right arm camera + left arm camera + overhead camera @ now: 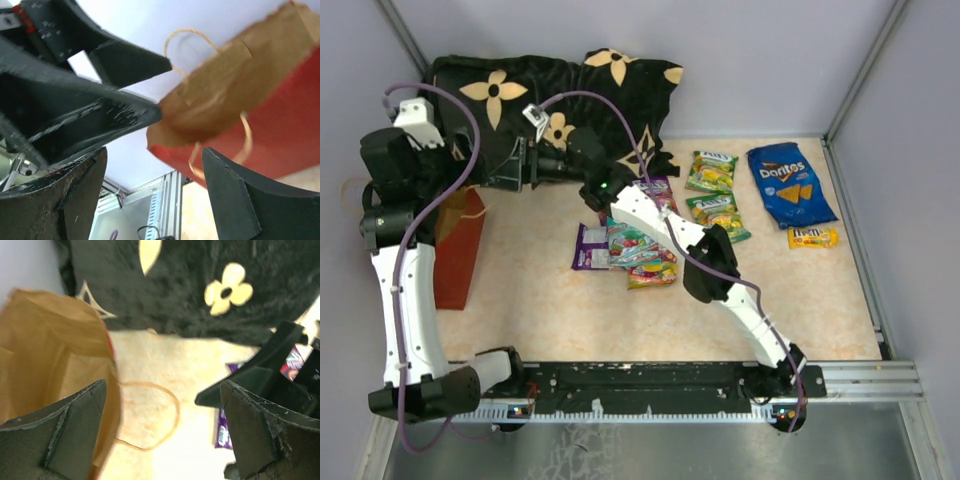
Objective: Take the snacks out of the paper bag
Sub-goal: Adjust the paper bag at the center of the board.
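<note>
Left edge of the top view: the red paper bag (460, 255), partly under the left arm, shows a brown kraft inside and a tan cord handle (155, 415). The left gripper (162, 387) and right gripper (155, 152) face each other at upper left, both spread wide and holding nothing. On the table (520, 300), the purple pouch (588, 250), teal pouch (638, 243) and green pouches (712, 170) lie at centre, the Doritos bag (790, 185) and M&M's packet (813, 237) at right.

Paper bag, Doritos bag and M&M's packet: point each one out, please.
paper bag (460, 262), top external view, on its red side panel.
Doritos bag (790, 185), top external view, middle of its blue front.
M&M's packet (812, 237), top external view, centre of its yellow face.
</note>
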Controlling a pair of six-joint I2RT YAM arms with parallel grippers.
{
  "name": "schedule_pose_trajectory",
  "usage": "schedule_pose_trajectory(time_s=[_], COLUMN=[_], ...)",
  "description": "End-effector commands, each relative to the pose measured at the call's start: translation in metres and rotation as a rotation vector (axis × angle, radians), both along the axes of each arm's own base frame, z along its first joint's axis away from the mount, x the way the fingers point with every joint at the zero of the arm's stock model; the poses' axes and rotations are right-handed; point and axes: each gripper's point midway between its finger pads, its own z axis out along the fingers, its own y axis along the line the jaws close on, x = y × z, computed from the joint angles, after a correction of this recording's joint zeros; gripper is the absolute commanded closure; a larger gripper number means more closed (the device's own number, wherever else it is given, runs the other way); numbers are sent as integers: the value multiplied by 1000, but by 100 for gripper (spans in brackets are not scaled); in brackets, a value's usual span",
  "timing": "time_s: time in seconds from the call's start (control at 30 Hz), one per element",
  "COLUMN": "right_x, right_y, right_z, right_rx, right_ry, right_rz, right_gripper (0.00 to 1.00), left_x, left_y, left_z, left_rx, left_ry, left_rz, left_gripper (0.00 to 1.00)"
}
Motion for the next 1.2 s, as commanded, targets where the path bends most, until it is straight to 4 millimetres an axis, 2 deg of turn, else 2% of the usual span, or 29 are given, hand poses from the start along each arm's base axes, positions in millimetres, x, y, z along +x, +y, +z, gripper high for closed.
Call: schedule_pose_trajectory(time_s=[0.0, 0.07, 0.1, 0.2, 0.27, 0.33, 0.43, 0.47, 0.53, 0.63, 0.77, 0.83, 1.0, 1.17], right_x=[13, 32, 44, 56, 61, 64, 60, 51, 44, 36, 29, 26, 22, 15], right_y=[-36, -65, -87, -141, -173, -198, -222, -229, -234, -237, -238, -237, -237, -236], right_z=[26, 15, 17, 8, -5, -18, -40, -34, -46, -64, -79, -83, -86, -92], right_rx=[12, 13, 25, 12, -33, -93, -176, -172, -193, -219, -224, -227, -223, -211], right_ry=[-25, 7, 6, -4, -12, -24, -31, -49, -42, -22, 3, 7, 14, 39], right_rz=[-86, -148, -190, -289, -369, -442, -500, -505, -500, -487, -458, -443, -425, -395], right_gripper=[23, 23, 23, 21, 19, 17, 15, 15, 15, 14, 14, 14, 14, 14], left_x=[-11, -15, -17, -17, -14, -10, -6, -7, -8, -9, -1, 3, 8, 16], left_y=[-28, -33, -37, -56, -65, -60, -35, -24, -5, 14, 15, 23, 46, 53], left_z=[-12, -18, -19, -23, -34, -53, -72, -76, -71, -62, -50, -45, -52, -70], left_rx=[-54, -58, -61, -74, -63, 4, 107, 138, 207, 277, 263, 240, 181, 118], left_ry=[-12, -6, -11, -16, 9, 55, 92, 99, 83, 79, 54, 54, 104, 173], left_rz=[-122, -136, -150, -228, -240, -135, 63, 121, 215, 309, 291, 272, 273, 223], left_gripper=[0, 0, 0, 0, 0, 0, 0, 0, 0, 0, 0, 1, 2, 13])
